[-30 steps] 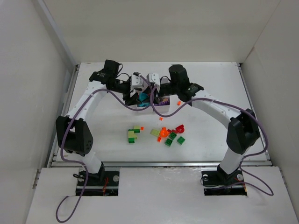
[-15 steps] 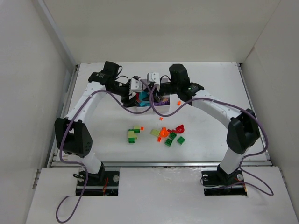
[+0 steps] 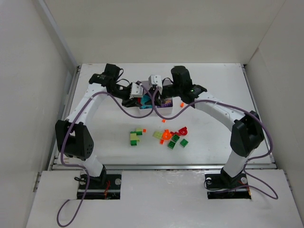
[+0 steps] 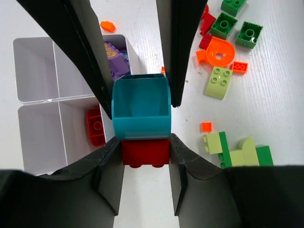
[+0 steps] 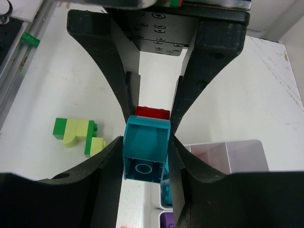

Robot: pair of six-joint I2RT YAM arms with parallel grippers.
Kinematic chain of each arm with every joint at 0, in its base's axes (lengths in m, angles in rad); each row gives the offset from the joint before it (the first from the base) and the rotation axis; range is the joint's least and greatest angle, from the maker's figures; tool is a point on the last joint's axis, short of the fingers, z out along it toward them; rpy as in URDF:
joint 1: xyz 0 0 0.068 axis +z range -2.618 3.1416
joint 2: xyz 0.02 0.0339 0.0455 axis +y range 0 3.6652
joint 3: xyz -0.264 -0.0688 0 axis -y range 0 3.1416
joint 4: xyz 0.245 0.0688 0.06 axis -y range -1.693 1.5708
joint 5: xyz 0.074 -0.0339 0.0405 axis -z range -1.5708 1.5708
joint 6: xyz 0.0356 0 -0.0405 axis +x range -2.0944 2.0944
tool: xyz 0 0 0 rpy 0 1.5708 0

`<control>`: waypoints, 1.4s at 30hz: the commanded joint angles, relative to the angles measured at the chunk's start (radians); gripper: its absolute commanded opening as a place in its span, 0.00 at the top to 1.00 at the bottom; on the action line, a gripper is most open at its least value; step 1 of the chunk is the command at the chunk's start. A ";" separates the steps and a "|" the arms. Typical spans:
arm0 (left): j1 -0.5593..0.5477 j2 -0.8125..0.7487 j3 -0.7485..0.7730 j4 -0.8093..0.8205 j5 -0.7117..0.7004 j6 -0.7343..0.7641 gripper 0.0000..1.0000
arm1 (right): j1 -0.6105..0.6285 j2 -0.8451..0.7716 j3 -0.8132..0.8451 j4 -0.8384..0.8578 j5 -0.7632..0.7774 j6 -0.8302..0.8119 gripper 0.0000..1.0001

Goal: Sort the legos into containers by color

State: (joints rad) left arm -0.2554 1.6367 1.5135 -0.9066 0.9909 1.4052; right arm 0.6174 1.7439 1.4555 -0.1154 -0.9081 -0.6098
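My left gripper (image 4: 144, 147) and right gripper (image 5: 147, 142) meet tip to tip above the white six-compartment box (image 3: 164, 109). Between them is a teal brick (image 4: 141, 107) joined to a red brick (image 4: 145, 152). The left gripper is shut on the red brick, which also shows in the right wrist view (image 5: 152, 112). The right gripper is shut on the teal brick (image 5: 146, 149). In the left wrist view the box (image 4: 35, 61) holds purple bricks (image 4: 116, 57) and a red brick (image 4: 96, 126). The right wrist view shows a teal brick (image 5: 164, 194) in it.
Loose legos lie on the table nearer the arm bases: a green and yellow-green cluster (image 3: 136, 137) and a pile of red, orange and green bricks (image 3: 173, 137). Small orange pieces (image 3: 181, 104) lie beside the box. White walls enclose the table.
Both grippers are now locked on the joined teal and red bricks over the box. The left wrist has shifted slightly, and less of the teal brick shows from above.
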 commanded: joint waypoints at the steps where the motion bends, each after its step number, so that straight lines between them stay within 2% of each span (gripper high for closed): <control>1: -0.005 -0.028 0.011 -0.040 0.058 -0.015 1.00 | 0.001 -0.017 0.036 0.043 0.000 -0.024 1.00; 5: 0.007 -0.050 -0.027 -0.040 -0.024 -0.015 1.00 | -0.041 -0.041 0.008 0.043 0.012 -0.024 1.00; 8: 0.076 -0.064 -0.091 -0.031 -0.057 -0.015 1.00 | -0.096 -0.073 -0.018 0.043 0.035 -0.024 1.00; 11: 0.146 -0.084 -0.145 0.026 -0.133 -0.078 1.00 | -0.125 -0.096 -0.049 0.043 0.064 -0.044 1.00; 15: 0.223 -0.084 -0.156 0.063 -0.143 -0.129 1.00 | -0.137 -0.081 -0.058 0.043 0.077 -0.065 1.00; 21: 0.223 -0.084 -0.165 0.153 -0.080 -0.245 1.00 | -0.079 0.018 -0.003 0.043 0.126 -0.103 1.00; 28: 0.223 -0.084 -0.165 0.279 -0.113 -0.415 1.00 | -0.041 0.135 0.054 0.029 0.187 -0.145 1.00; 34: 0.223 -0.084 -0.165 0.302 -0.113 -0.436 1.00 | 0.001 0.198 0.074 0.020 0.227 -0.165 1.00; 35: 0.223 -0.084 -0.165 0.302 -0.104 -0.445 1.00 | 0.001 0.198 0.074 0.020 0.239 -0.165 0.98; 37: 0.223 -0.075 -0.165 0.302 -0.104 -0.445 1.00 | 0.001 0.209 0.083 0.020 0.250 -0.165 0.87; 39: 0.223 -0.075 -0.165 0.302 -0.104 -0.445 1.00 | 0.001 0.209 0.083 0.020 0.278 -0.165 0.70; 40: 0.223 -0.075 -0.165 0.302 -0.104 -0.445 1.00 | 0.001 0.209 0.083 0.020 0.278 -0.165 0.56; 42: 0.223 -0.075 -0.165 0.302 -0.104 -0.445 1.00 | 0.001 0.209 0.072 0.020 0.293 -0.165 0.44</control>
State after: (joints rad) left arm -0.0315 1.5921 1.3544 -0.6167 0.8604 0.9775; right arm 0.6106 1.9575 1.4895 -0.1165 -0.6365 -0.7589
